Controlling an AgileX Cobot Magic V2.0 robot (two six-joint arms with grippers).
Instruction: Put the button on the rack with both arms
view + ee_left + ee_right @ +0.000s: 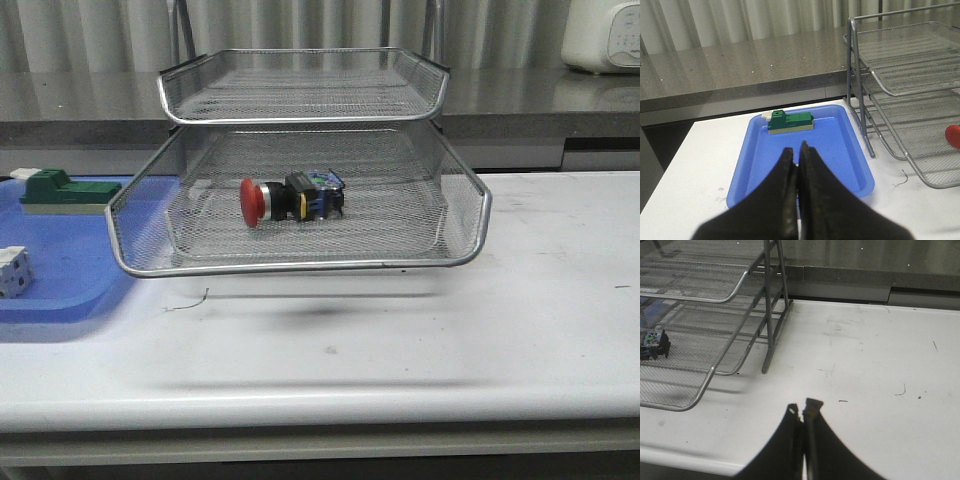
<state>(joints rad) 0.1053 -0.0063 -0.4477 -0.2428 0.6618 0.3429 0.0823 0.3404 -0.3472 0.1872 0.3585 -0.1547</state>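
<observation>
Silver wire mesh fills the middle of the front view: the rack (300, 160) stands on the white worktop (420, 340), with an upper tray set back above a wider tray pulled forward. The button (290, 198) lies on its side in that lower visible tray, red head pointing to the left, black-and-blue body to the right. Left of the rack a blue tray (60, 290) rests on the worktop, holding a green block (62, 190) at its far end and a small white cube (14, 270) nearer the front. Neither arm shows in this view.

From the left wrist view, the left gripper (799, 165) hangs over the near end of the blue tray (840, 150), its black fingers (786, 175) pressed together with nothing between them. The green block (790, 121) sits at the far end of the tray. The rack (900, 100) stands just beside the tray, and only a red sliver of the button (953, 136) shows at the picture's edge.

From the right wrist view, the right gripper (803, 412) hovers above bare worktop (865, 365), fingers (812, 420) closed and empty, apart from the rack (715, 330). The button's dark body (654, 346) is partly visible on the mesh of the lower tray.
</observation>
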